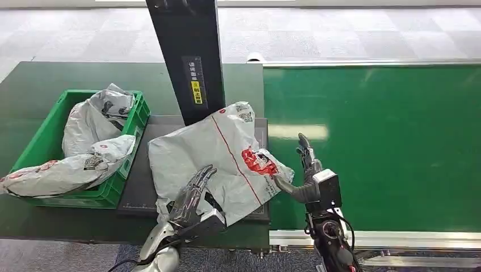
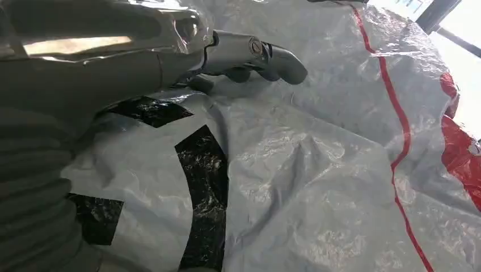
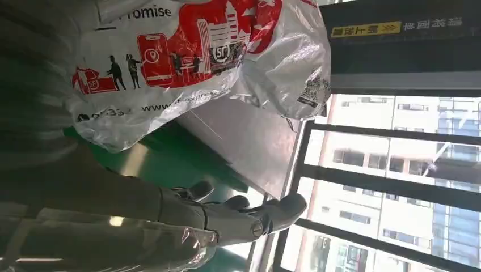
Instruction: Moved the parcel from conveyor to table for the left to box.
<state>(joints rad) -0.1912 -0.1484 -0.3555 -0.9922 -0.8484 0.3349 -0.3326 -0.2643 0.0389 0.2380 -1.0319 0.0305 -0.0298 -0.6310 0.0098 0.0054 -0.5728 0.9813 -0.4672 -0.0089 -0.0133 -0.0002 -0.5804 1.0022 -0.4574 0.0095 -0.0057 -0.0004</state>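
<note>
The grey plastic parcel (image 1: pixel 215 158) with a red stripe and red print lies crumpled on the grey plate (image 1: pixel 136 187) between the green crate and the conveyor. Its right corner hangs over the belt's edge. My left hand (image 1: pixel 190 198) rests flat on the parcel's near left part, fingers stretched out over the plastic (image 2: pixel 312 170). The left hand (image 2: pixel 170 51) grips nothing. My right hand (image 1: pixel 309 173) stands open over the belt, just right of the parcel's red corner, thumb reaching toward it. From the right wrist, the hand (image 3: pixel 215 218) sits right against the printed parcel (image 3: pixel 187 51).
A green crate (image 1: pixel 108 195) at the left holds several grey parcels (image 1: pixel 91 124). A black post (image 1: pixel 190 56) rises just behind the plate. The green conveyor belt (image 1: pixel 385 141) stretches to the right, with a metal rail along its near edge. The dark green table (image 1: pixel 34 85) surrounds the crate.
</note>
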